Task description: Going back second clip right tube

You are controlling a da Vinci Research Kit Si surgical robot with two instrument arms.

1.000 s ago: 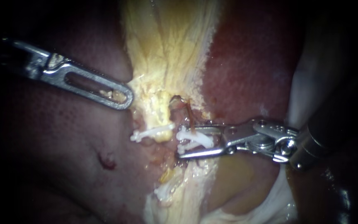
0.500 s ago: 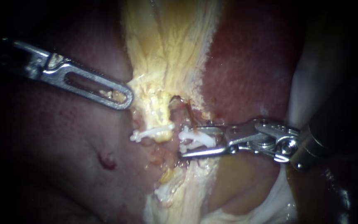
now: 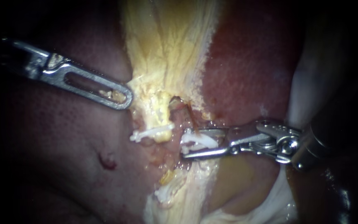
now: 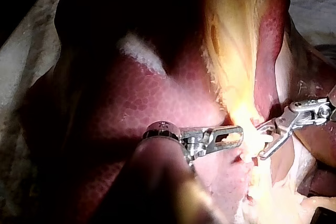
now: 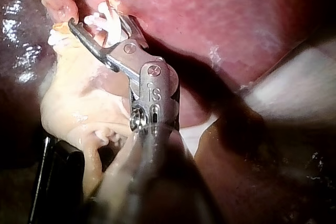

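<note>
My right instrument [image 3: 184,144] comes in from the right with its jaws open, holding an open white clip not yet closed on the thin reddish right tube [image 3: 190,117]. In the right wrist view those jaws [image 5: 100,22] stand apart, with a white clip [image 5: 108,24] between them. Another white clip [image 3: 152,133] crosses the pale left tube [image 3: 159,112]. My left instrument [image 3: 121,98] has its windowed jaws shut on the yellow edge of the gallbladder [image 3: 166,49]. The left wrist view shows the same hold [image 4: 236,132], and my right instrument [image 4: 261,141] stands just beyond it.
Dark red liver [image 3: 249,62] lies on both sides of the yellow tissue, with a small bleeding spot [image 3: 106,161] on its left lobe. A pale white fold [image 3: 307,83] runs behind the right instrument's shaft. More yellowish tissue [image 3: 179,195] hangs below the clips.
My right instrument has drawn a little to the right, and the open clip in its jaws has moved with it. The left instrument and the clip on the left tube have stayed put.
</note>
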